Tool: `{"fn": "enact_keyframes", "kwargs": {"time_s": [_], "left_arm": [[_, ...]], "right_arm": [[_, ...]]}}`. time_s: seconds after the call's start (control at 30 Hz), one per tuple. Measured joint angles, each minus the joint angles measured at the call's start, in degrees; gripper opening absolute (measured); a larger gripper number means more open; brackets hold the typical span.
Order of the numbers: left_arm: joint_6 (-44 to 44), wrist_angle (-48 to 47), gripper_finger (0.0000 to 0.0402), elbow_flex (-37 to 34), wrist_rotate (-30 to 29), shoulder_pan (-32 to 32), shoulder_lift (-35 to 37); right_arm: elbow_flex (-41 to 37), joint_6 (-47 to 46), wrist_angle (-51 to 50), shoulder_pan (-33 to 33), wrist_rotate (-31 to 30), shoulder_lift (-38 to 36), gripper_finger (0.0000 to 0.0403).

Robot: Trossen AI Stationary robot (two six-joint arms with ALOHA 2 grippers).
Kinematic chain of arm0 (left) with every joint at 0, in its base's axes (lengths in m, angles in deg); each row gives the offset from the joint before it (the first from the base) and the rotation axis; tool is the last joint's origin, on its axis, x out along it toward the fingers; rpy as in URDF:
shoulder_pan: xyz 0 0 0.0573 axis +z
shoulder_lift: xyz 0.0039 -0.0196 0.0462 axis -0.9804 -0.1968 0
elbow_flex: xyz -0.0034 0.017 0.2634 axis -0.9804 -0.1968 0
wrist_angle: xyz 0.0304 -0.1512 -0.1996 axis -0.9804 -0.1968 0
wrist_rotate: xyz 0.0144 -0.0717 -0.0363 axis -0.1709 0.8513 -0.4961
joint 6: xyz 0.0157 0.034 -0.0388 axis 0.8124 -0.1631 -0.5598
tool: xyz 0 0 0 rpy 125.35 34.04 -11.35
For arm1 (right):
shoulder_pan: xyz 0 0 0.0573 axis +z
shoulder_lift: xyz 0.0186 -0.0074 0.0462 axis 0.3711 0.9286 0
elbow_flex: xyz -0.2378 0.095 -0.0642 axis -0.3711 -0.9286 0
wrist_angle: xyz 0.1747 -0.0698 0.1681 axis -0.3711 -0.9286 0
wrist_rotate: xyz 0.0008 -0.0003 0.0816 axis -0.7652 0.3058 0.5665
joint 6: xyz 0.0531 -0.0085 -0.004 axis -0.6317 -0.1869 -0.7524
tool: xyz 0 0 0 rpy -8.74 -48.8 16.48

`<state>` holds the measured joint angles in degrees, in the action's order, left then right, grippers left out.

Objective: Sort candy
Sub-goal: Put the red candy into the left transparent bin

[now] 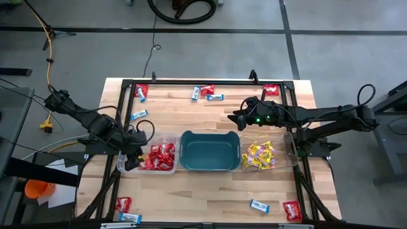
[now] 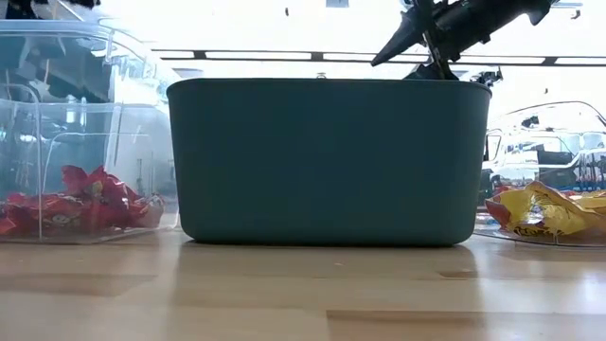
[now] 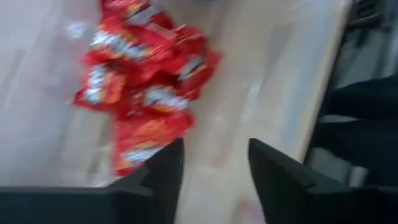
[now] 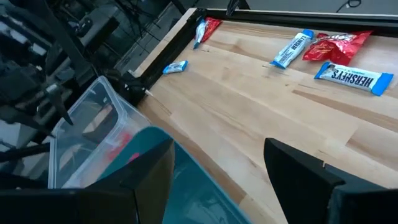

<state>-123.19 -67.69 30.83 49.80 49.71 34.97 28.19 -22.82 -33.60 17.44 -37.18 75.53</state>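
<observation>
Red candy (image 1: 159,157) is piled in the clear left bin (image 1: 122,166), and yellow candy (image 1: 259,154) lies in the clear right bin (image 1: 287,152). The teal tub (image 1: 210,151) stands between the bins. My left gripper (image 1: 130,159) hangs open over the left bin's left end; in the left wrist view the red pile (image 3: 146,81) lies beyond its fingertips (image 3: 214,174), with nothing between them. My right gripper (image 1: 235,117) stands open above the table beyond the tub's far right corner. It faces loose blue-and-white candy (image 4: 354,78) and a red packet (image 4: 336,43).
Loose red and blue-and-white packets lie along the far edge (image 1: 207,90), at the far left (image 1: 138,115), and near the front edge at the left (image 1: 123,203) and right (image 1: 292,210). A black frame (image 1: 203,81) runs round the tabletop. Bare wood lies in front of the bins.
</observation>
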Motion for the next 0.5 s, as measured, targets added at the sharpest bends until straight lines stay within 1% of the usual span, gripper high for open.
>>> {"fn": "enact_keyframes", "kwargs": {"time_s": [0.1, 0.2, 0.27, 0.33, 0.5], "left_arm": [[-3.04, 4.10, 0.0214, 2.56, 2.21, 1.62, -0.70], [-5.06, 9.21, 0.0240, 6.61, 5.71, 1.67, -3.35], [-6.14, 8.93, 0.0244, 10.02, 8.32, 0.15, -7.58], [-5.74, 8.43, 0.0243, 13.89, 9.63, -2.70, -13.22], [-0.85, 3.85, 0.0241, 24.26, 11.57, -12.40, -28.01]], "right_arm": [[0.00, 1.53, -0.02, -0.02, 2.39, 0.00, 0.0243], [0.00, 3.59, -0.10, 0.00, 5.47, 0.00, 0.0243], [0.00, 4.64, -0.17, 0.00, 7.13, 0.00, 0.0243], [0.00, 5.44, -0.25, 0.00, 8.44, 0.00, 0.0243], [0.00, 7.67, -0.48, 0.00, 10.52, 0.00, 0.0243]]}}
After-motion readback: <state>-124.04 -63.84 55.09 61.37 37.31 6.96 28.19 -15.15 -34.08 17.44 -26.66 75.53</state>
